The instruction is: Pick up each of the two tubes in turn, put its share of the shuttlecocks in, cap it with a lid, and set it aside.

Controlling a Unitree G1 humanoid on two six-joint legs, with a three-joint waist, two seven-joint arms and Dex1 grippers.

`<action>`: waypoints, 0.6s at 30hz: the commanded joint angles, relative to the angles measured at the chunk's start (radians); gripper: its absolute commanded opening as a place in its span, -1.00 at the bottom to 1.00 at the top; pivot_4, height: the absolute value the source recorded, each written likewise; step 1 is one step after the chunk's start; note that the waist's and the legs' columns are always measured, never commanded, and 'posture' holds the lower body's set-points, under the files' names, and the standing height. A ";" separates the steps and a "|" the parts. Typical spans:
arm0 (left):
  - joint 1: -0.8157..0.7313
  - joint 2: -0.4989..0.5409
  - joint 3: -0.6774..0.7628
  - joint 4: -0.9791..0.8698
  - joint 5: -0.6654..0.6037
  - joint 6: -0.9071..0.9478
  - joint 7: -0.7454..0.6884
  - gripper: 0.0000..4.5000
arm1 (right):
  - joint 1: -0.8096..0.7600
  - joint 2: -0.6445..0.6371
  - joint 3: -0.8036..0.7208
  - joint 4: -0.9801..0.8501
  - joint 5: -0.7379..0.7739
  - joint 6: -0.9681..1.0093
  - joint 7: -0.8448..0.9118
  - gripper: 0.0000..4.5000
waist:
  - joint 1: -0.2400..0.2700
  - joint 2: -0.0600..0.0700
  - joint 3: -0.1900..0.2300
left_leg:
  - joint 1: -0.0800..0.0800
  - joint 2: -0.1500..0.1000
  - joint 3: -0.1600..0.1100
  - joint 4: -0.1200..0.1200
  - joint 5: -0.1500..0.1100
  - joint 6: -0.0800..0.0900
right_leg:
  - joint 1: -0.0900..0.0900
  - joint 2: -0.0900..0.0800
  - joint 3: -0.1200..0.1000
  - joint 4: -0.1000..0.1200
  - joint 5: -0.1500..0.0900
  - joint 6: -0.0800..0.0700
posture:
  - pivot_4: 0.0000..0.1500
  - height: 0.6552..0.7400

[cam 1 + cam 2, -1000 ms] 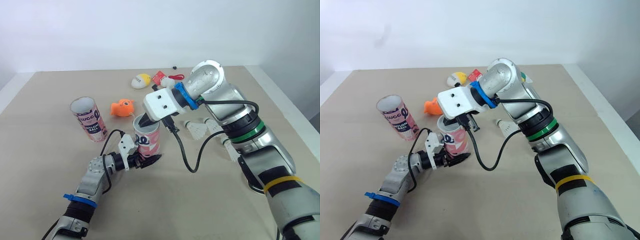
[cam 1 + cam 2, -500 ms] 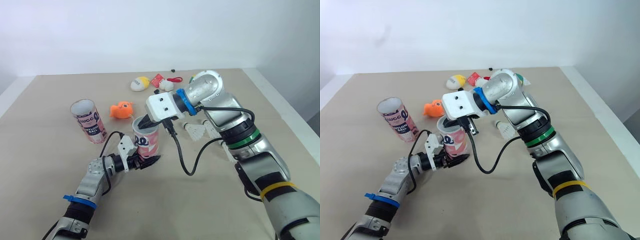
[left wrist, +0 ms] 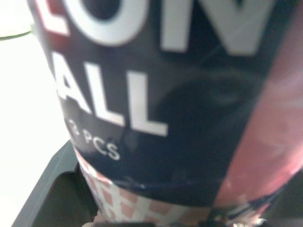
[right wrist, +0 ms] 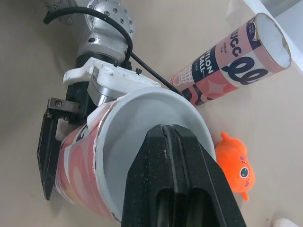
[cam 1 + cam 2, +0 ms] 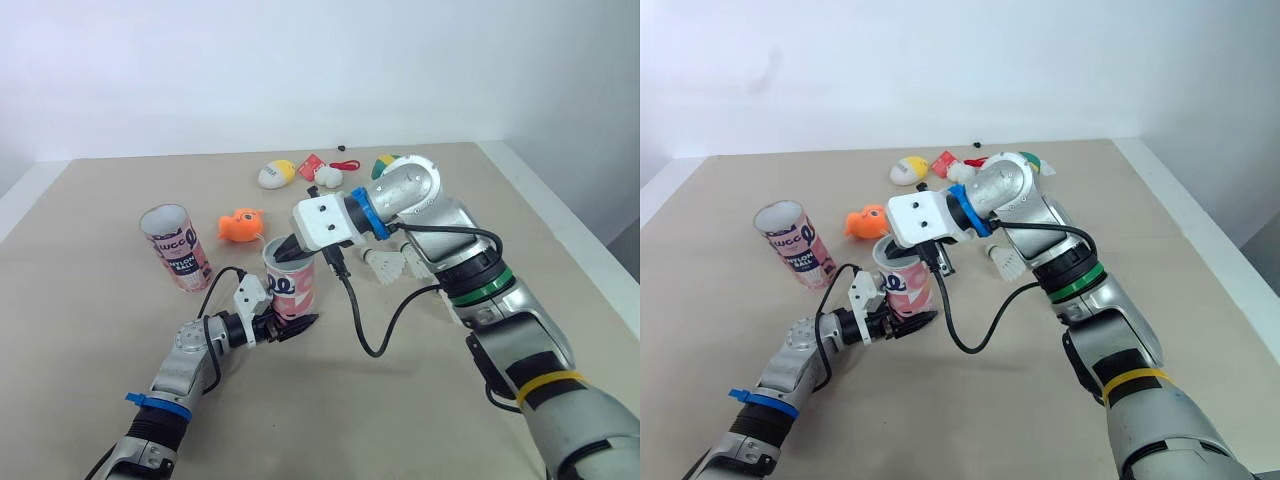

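Little has moved in the last second: the right arm's elbow has sunk slightly, while both grippers and the held tube (image 5: 291,287) keep their places.

The held tube, pink and navy, stands open-topped near the middle of the tan table (image 5: 80,330). The left gripper (image 5: 293,323) pinches its lower part from the near-left side. The right gripper (image 4: 165,131) has its two black fingers pressed together with nothing between them, their tips dipping into the tube's mouth.

There are two tubes. The second tube (image 5: 177,246) stands well apart, left of the held tube, and is also open. One shuttlecock (image 5: 384,264) lies clearly in sight just right of the held tube; the right arm hides the table behind it.

An orange fish toy (image 5: 243,222) lies just beyond the held tube, and a yellow and white toy (image 5: 275,173) further back among several small items. The wall (image 5: 200,70) closes the table's far edge. The right edge runs well off to the right. Bare table lies in front of the held tube and to its near left.
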 commanded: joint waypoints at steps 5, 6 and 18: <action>0.035 0.004 -0.051 0.051 0.041 0.054 -0.011 0.57 | -0.045 -0.016 -0.116 -0.082 0.189 0.204 0.056 -0.72 | 0.005 -0.001 0.011 | -0.006 0.000 -0.002 0.000 0.000 0.000 | -0.003 -0.001 -0.002 0.000 0.004 -0.007 | 1.00 1.00; 0.035 0.004 -0.050 0.051 0.040 0.055 -0.012 0.57 | -0.052 -0.026 -0.140 -0.101 0.218 0.241 0.055 -0.55 | 0.005 -0.001 0.013 | -0.006 -0.001 -0.003 0.000 0.000 0.000 | -0.004 -0.001 -0.003 0.000 0.004 -0.007 | 1.00 1.00; 0.067 0.052 -0.025 -0.032 0.020 0.079 -0.037 1.00 | 0.240 -0.189 -0.401 -0.494 0.517 0.639 -0.175 0.98 | 0.004 -0.009 0.025 | -0.010 0.000 -0.008 0.001 0.000 -0.001 | -0.004 -0.002 -0.008 -0.001 0.002 -0.008 | 1.00 1.00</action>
